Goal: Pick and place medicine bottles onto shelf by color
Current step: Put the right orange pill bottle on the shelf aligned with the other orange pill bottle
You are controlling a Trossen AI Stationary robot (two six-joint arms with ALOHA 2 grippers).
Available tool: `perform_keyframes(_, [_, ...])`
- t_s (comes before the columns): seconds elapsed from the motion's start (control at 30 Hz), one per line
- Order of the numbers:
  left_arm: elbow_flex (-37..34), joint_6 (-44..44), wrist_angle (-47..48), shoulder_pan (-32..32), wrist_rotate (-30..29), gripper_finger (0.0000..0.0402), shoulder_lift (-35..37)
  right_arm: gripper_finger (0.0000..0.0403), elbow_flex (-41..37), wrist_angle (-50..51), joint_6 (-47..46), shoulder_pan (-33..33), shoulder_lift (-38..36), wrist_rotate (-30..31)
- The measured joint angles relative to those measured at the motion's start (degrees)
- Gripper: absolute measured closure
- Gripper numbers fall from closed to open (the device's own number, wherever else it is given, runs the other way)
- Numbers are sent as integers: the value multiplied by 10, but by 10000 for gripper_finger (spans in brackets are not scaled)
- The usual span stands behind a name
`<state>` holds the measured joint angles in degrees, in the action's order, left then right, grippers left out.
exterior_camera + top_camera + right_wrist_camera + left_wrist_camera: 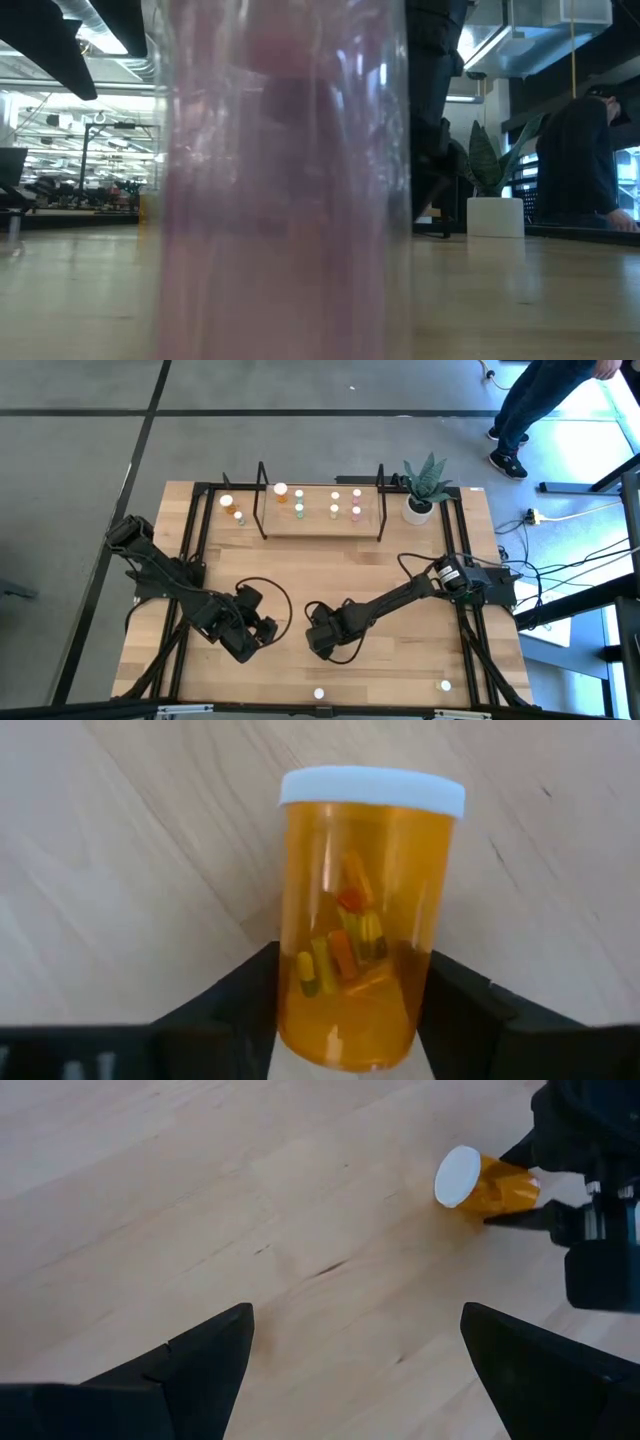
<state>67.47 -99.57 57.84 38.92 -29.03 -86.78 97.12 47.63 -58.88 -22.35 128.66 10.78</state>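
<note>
One translucent orange bottle (pixel 358 920) with smooth white cap, between right gripper (pixel 345 1010) fingers

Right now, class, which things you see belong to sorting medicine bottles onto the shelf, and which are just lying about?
Belongs to the job:
orange bottle between the right gripper fingers
bottles on the shelf
right gripper

Just lying about:
potted plant
cables
</note>
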Motion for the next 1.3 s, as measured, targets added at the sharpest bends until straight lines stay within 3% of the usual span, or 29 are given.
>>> perform_keyframes(0.23, [0, 27, 0, 0, 13, 52, 0, 226, 10, -6, 41, 0, 3, 37])
perform_keyframes(0.47, [0, 71, -14, 0, -9, 52, 1, 216, 65, -4, 120, -1, 3, 123])
perform_keyframes(0.7, [0, 201, -33, -2, -13, 52, 25, 224, 128, -5, 223, 0, 2, 184])
perform_keyframes(1.03, [0, 506, -37, -2, -19, 52, 128, 223, 184, -62, 384, -1, 2, 219])
perform_keyframes(1.3, [0, 607, -59, -2, 0, 52, 156, 222, 203, -156, 475, -1, 1, 227])
